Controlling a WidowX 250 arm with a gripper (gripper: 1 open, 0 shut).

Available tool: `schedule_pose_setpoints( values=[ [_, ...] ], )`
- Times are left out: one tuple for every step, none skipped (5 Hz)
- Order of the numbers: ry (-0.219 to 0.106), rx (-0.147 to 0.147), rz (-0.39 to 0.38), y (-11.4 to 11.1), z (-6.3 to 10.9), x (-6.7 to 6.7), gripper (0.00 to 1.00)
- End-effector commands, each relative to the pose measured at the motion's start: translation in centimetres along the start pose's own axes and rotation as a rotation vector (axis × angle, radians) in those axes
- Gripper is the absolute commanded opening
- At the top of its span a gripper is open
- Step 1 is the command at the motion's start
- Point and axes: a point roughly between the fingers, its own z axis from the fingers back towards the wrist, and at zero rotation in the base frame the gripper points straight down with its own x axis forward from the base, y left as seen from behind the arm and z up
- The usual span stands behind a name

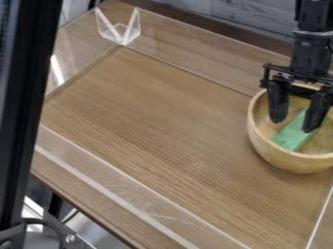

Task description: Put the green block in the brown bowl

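The brown bowl [264, 139] sits at the right edge of the wooden table. Inside it lies the green block [294, 140], tilted against the bowl's inner wall. My gripper [298, 118] reaches down into the bowl from above. Its two black fingers [278, 105] stand apart, just over the block's upper end. The right finger partly covers the block. The jaws look open and the block rests on the bowl, not between the pads.
A clear plastic bracket [117, 27] stands at the table's far left corner. A low transparent wall [92, 160] rims the wooden table. A dark vertical post [23, 97] fills the left side of the view.
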Motion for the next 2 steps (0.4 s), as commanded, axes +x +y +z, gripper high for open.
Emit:
schedule_pose_setpoints(
  values=[
    [-0.074,0.004,-0.021,-0.53,1.87,0.39,0.00],
    [-0.065,0.004,-0.004,-0.70,1.67,0.28,1.00]
  ],
)
